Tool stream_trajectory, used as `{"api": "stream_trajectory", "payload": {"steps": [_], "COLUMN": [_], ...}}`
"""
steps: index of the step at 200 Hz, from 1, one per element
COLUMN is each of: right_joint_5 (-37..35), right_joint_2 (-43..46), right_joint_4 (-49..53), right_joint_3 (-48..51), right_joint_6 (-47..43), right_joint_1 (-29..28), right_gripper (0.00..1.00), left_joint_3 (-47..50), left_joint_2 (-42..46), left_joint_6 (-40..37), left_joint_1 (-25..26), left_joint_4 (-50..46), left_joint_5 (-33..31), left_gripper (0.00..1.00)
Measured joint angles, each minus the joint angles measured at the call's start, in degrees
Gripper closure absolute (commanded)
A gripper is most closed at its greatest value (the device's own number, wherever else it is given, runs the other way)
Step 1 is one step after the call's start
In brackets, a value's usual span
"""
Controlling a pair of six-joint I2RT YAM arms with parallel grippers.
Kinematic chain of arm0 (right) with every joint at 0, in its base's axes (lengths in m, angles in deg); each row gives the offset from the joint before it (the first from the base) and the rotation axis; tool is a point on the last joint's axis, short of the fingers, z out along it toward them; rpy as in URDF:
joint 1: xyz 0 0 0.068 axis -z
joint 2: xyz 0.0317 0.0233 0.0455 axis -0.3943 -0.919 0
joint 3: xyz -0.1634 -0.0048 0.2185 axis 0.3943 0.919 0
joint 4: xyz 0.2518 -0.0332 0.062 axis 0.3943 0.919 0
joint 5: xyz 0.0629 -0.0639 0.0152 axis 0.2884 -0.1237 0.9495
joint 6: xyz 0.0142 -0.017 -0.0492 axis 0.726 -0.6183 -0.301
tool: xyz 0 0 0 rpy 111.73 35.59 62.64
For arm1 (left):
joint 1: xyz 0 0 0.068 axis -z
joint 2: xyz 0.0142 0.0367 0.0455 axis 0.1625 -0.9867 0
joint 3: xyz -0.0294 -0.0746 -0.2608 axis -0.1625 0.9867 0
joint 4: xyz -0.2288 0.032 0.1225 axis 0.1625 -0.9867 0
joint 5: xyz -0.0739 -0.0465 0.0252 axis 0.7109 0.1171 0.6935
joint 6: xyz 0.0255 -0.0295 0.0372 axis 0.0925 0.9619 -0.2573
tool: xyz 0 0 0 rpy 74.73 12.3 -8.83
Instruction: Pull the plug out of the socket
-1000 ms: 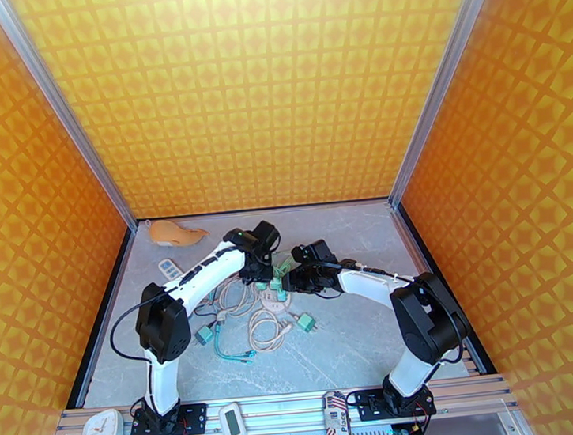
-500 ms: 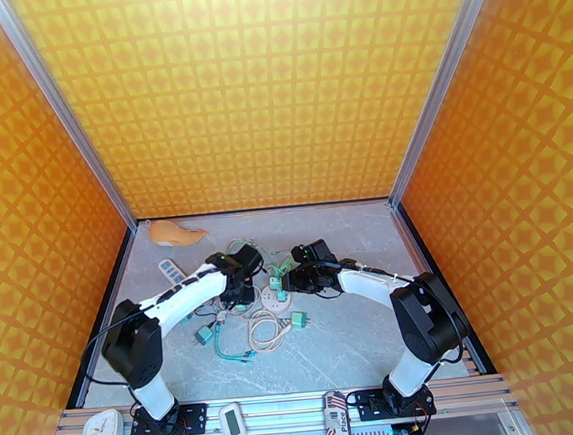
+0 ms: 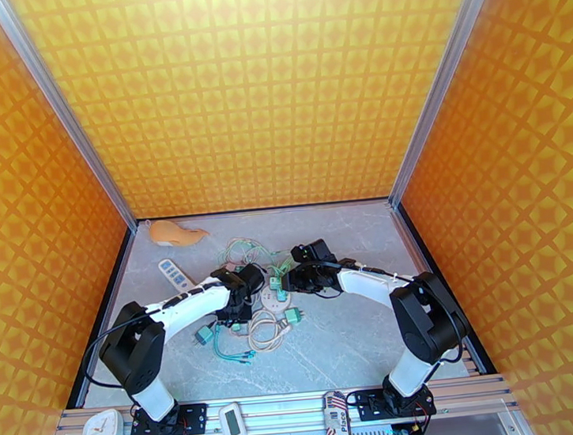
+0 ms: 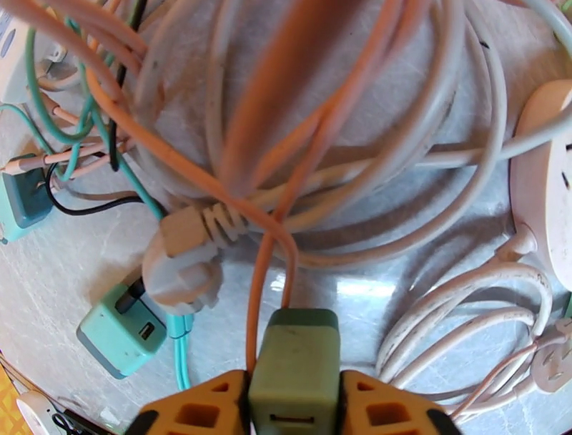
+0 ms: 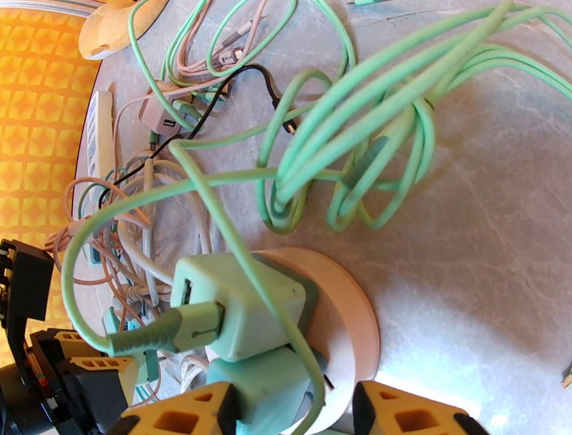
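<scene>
Unplugged: the left gripper [image 4: 294, 392] pinches the dark-green plug [image 4: 297, 350], clear of the socket [image 4: 547, 179].
Left wrist view: plug at 6 o'clock, socket at the 3 o'clock edge. The right gripper [image 5: 293, 397] — jaws half apart — clamps the socket, a mint plug [image 5: 239, 308] seated on it.

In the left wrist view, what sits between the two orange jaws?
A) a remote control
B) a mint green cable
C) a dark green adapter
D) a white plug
C: the dark green adapter sits between them, with an orange cable rising beside it.
</scene>
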Motion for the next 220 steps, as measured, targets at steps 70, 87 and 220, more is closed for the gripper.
{"api": "stream_trajectory", "payload": {"steps": [70,87,220], "right_joint_5": [-5.66,-8.57,-20.9], "right_joint_2": [4.39,6.54,15.8], "right_joint_4": [5.42,9.4,16.46], "right_joint_3": [0.04,-0.09,-1.31], "right_joint_6": [-0.24,-0.46,15.32], "right_joint_1": [-0.9,-1.14,-13.07], "right_gripper": [0.47,0.4,0.33], "left_joint_3": [-8.92,-10.08,-3.89], "left_joint_2": [-0.07,0.07,5.88], "left_joint_6": [-1.29,-1.68,-3.98], "left_joint_1": [-0.15,-0.52,-11.93], "left_joint_4": [-0.39,-0.26,13.07], "left_joint_5": [0.42,1.16,15.54], "left_gripper": [0.27,0.27,0.24]}}
